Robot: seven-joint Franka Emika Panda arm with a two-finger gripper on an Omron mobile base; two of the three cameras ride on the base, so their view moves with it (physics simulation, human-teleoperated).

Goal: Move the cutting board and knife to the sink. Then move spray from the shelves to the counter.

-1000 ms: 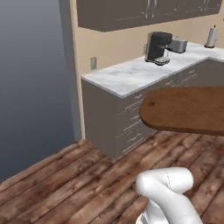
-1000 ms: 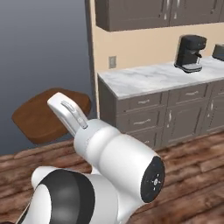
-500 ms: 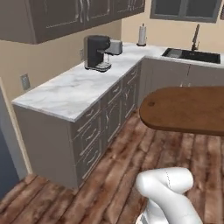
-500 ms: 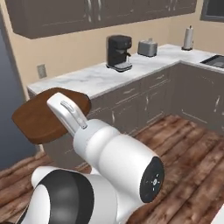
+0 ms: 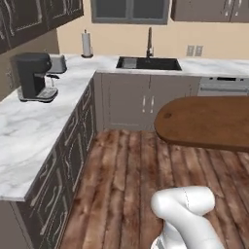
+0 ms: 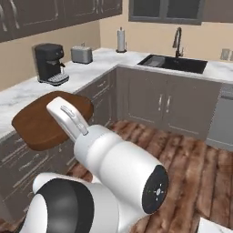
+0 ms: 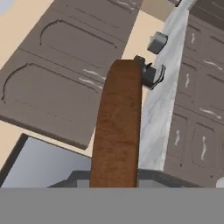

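So you see the white arm (image 6: 113, 168) rising from the lower left of the right base frame, its forearm reaching up and left to the cutting board (image 6: 48, 119), which it carries flat in the air at the left of that frame, in front of the cabinet fronts. In the left base frame the same board (image 5: 206, 121) hangs level at the right middle, above the wooden floor (image 5: 126, 185), with its small hole near the rounded left end. The arm's white elbow (image 5: 187, 214) sits at the bottom right there.

Your gripper is clamped on the cutting board: in the hand frame the board (image 7: 118, 127) runs edge-on from the bottom centre upward, coming straight out from between the fingers, though the fingertips themselves are hidden.

The sink (image 5: 148, 63) lies in the upper centre of the left base frame, set in the counter (image 5: 34, 126), with its faucet (image 5: 150, 43) behind it; it is well apart from the board. A coffee machine (image 5: 33, 77), a toaster (image 5: 58, 63) and a paper-towel roll (image 5: 86, 44) stand at the upper left.

You can read no writing or brand on anything.
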